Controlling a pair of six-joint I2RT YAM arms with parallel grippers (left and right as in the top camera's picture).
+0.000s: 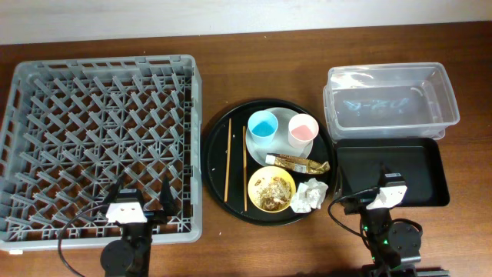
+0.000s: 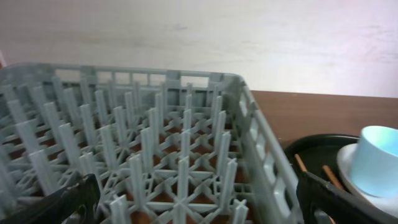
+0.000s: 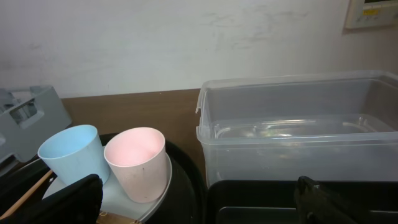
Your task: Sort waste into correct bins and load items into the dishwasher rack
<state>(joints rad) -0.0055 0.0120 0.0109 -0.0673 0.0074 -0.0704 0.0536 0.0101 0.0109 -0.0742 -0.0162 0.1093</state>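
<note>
The grey dishwasher rack [image 1: 100, 146] fills the left. On a round black tray [image 1: 215, 165] a pale plate [image 1: 283, 145] carries a blue cup [image 1: 263, 125] and a pink cup [image 1: 303, 129]. Beside them lie two chopsticks [image 1: 228, 161], a gold wrapper [image 1: 298, 162], a yellow bowl [image 1: 271, 189] of food scraps and a white napkin [image 1: 309, 195]. The clear tub [image 1: 388, 100] and shallow black tray [image 1: 419, 173] are the bins at the right. My left gripper [image 2: 199, 202] is open over the rack's near right corner. Open too, my right gripper [image 3: 199, 202] hangs above the black tray's near left edge.
The rack's upright pegs [image 2: 155, 137] stand just ahead of the left fingers. The blue cup [image 2: 379, 158] shows at that view's right edge. Both cups [image 3: 137, 162] stand left of the clear tub [image 3: 298, 137] in the right wrist view. A pale wall runs behind the table.
</note>
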